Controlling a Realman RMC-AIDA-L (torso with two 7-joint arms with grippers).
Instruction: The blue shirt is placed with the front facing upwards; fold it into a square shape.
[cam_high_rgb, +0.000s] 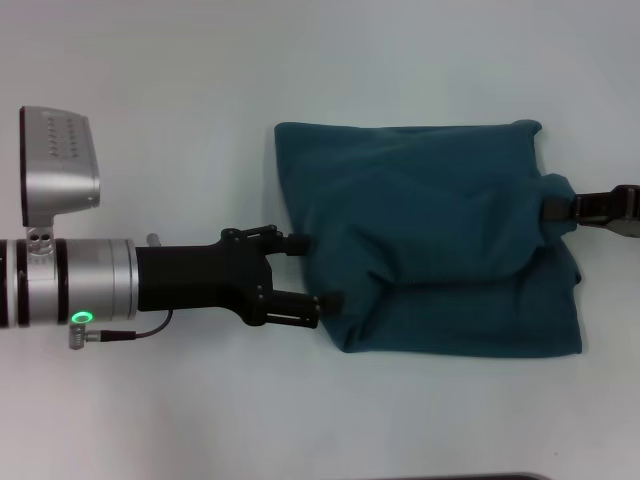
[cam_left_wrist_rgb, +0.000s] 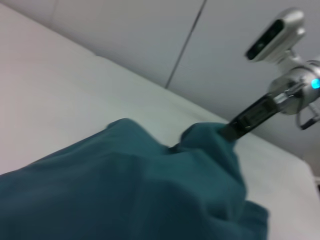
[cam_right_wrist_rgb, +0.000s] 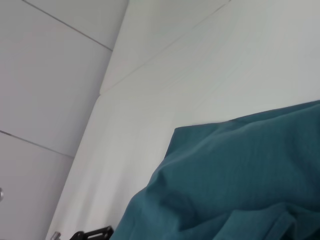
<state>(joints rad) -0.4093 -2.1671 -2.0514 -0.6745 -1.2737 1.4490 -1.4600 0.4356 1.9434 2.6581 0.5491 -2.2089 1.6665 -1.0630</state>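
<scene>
Two end effectors are at the blue shirt (cam_high_rgb: 430, 235), which lies already folded into a rough rectangle on the white surface (cam_high_rgb: 200, 100). The left end effector (cam_high_rgb: 318, 270) is spread, its tips touching the near hem. The right end effector (cam_high_rgb: 556, 209) is pinching cloth at the opposite edge. The pinched edge should be released evenly, so the folded layers are not dragged.

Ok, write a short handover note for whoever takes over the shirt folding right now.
Left gripper: open, fingertips at the shirt's left edge, holding nothing.
Right gripper: at the shirt's right edge, cloth bunched around its tip; holding the cloth.
Blue shirt: on the white table, already folded into a rough rectangle, with no sleeves or lettering showing.
Left to do: release, smooth the bunched right side and square it up.
</scene>
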